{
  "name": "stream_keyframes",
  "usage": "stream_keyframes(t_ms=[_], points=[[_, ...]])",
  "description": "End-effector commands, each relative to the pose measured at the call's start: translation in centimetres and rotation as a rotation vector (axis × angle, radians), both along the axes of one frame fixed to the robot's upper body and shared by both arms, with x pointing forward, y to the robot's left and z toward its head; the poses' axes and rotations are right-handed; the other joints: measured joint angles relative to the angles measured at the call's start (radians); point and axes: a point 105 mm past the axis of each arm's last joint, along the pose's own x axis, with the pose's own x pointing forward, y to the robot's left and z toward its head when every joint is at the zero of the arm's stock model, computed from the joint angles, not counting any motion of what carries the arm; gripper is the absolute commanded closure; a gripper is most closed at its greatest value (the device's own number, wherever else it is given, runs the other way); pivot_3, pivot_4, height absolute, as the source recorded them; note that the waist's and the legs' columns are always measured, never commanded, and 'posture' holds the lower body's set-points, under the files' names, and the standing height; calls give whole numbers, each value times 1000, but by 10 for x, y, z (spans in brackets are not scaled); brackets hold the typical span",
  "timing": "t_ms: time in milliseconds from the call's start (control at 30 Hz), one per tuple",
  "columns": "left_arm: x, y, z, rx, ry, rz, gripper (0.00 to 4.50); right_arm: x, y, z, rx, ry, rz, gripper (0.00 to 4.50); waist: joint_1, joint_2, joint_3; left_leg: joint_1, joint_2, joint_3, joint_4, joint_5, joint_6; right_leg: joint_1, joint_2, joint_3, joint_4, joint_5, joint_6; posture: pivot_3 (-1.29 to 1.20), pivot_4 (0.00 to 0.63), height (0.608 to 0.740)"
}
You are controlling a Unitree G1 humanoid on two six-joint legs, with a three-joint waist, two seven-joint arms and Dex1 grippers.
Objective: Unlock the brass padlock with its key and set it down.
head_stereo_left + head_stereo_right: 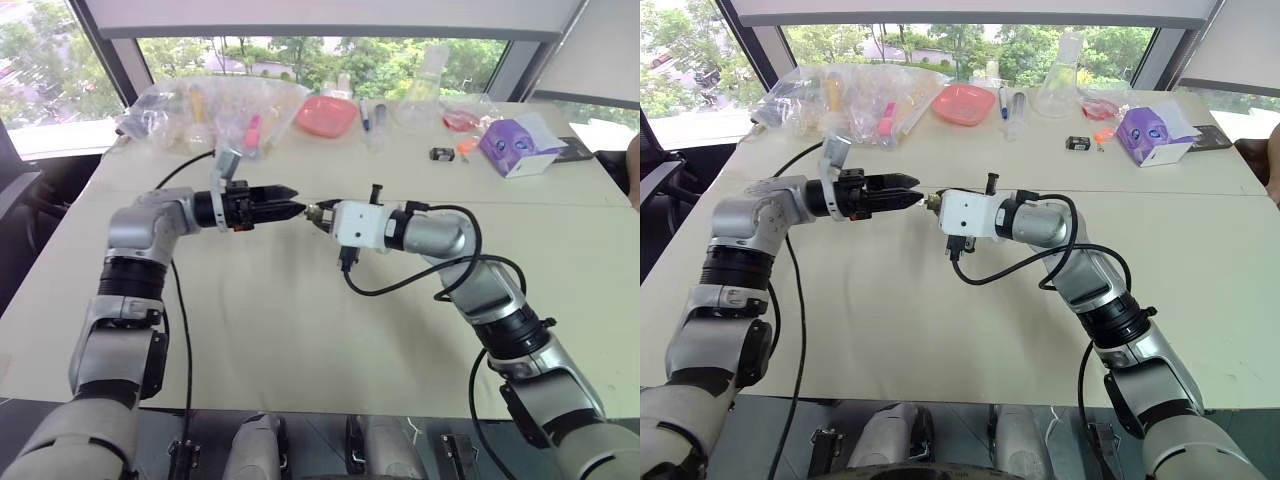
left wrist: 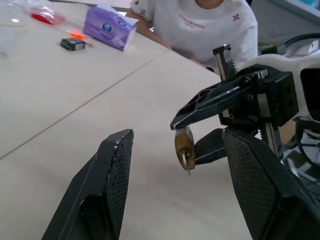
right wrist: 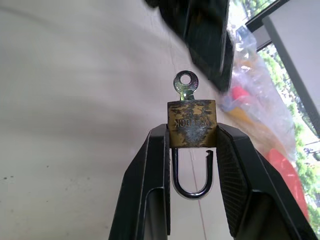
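My right gripper (image 3: 192, 132) is shut on the brass padlock (image 3: 192, 122), held in the air above the table with its two sides pinched. The key (image 3: 185, 86) sticks out of the lock's keyhole. The silvery shackle (image 3: 192, 187) hangs between my fingers with one leg free of the body. My left gripper (image 2: 179, 139) is open, its fingers (image 2: 107, 175) standing either side of the key end without touching it. In the left eye view both grippers meet tip to tip over the table's middle, left gripper (image 1: 290, 208) facing right gripper (image 1: 318, 214).
Along the far edge of the table (image 1: 300, 330) lie clear plastic bags (image 1: 210, 115), a red tray (image 1: 327, 116), a glass flask (image 1: 420, 95), a small black object (image 1: 443, 153) and a purple box (image 1: 520, 145). A person in a white shirt (image 2: 200, 25) sits at the table's right side.
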Motion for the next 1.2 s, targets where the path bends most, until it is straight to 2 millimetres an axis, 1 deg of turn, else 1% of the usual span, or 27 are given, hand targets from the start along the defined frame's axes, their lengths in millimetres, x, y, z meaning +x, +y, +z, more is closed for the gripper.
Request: stream_keyframes(t_ms=[33,133,200,233,267,367,533,633,700,733,800,833,900,1000,1100,1200], points=[[3,-5,7,-6,-35,1,1614,-1,3,23,33,-84,10,3828,-2,0,0,0,0,0,0,0,0,0,0,0,0,0,0,0,150,740],[6,-7,6,-19,-29,8,1614,-2,4,24,36,-88,12,3828,-2,0,0,0,0,0,0,0,0,0,0,0,0,0,0,0,150,740],[7,-11,7,-29,-25,4,2133,-3,4,24,36,-89,14,3828,-1,0,0,0,0,0,0,0,0,0,0,0,0,0,0,0,150,740],[8,-12,6,-30,-23,1,2443,-3,4,24,36,-89,15,3828,-1,0,0,0,0,0,0,0,0,0,0,0,0,0,0,0,150,740],[8,-13,6,-30,-22,-3,2857,-3,4,24,35,-89,14,3828,0,0,0,0,0,0,0,0,0,0,0,0,0,0,0,0,150,740],[7,-15,5,-29,-24,-11,4460,-4,5,25,36,-91,14,3828,1,0,0,0,0,0,0,0,0,0,0,0,0,0,0,0,150,740],[6,-18,3,-23,-24,-21,4487,-6,6,25,38,-93,21,3828,-2,0,0,0,0,0,0,0,0,0,0,0,0,0,0,0,150,740],[7,-16,3,-25,-29,-10,4487,-7,7,23,43,-80,25,3828,-1,0,0,0,0,0,0,0,0,0,0,0,0,0,0,0,150,740],[9,-12,6,-40,-33,8,4500,-8,5,21,47,-52,27,2793,-1,0,0,0,0,0,0,0,0,0,0,0,0,0,0,0,150,740],[10,-10,9,-54,-33,17,4500,-7,2,19,43,-48,13,2404,-1,0,0,0,0,0,0,0,0,0,0,0,0,0,0,0,150,740],[10,-6,13,-79,-33,28,4500,-6,-4,16,36,-30,-22,1357,-1,0,0,0,0,0,0,0,0,0,0,0,0,0,0,0,150,740],[9,-4,14,-90,-32,33,4500,-7,-7,16,53,-8,-30,912,-1,0,0,0,0,0,0,0,0,0,0,0,0,0,0,0,150,740],[8,-1,16,-110,-26,40,4500,-15,-12,19,165,79,-27,912,1,0,0,0,0,0,0,0,0,0,0,0,0,0,0,0,150,740],[6,2,15,-123,-15,47,4500,-18,-19,35,418,189,-67,912,2,0,0,0,0,0,0,0,0,0,0,0,0,0,0,0,150,740],[1,0,14,-129,-5,39,4500,-13,-26,43,516,209,-126,912,2,0,0,0,0,-1,0,0,0,0,0,0,1,0,0,0,150,740],[-6,-4,12,-135,12,14,4500,-5,-29,45,542,191,-170,912,1,0,0,0,0,0,0,0,0,0,0,0,1,0,0,0,150,740]])
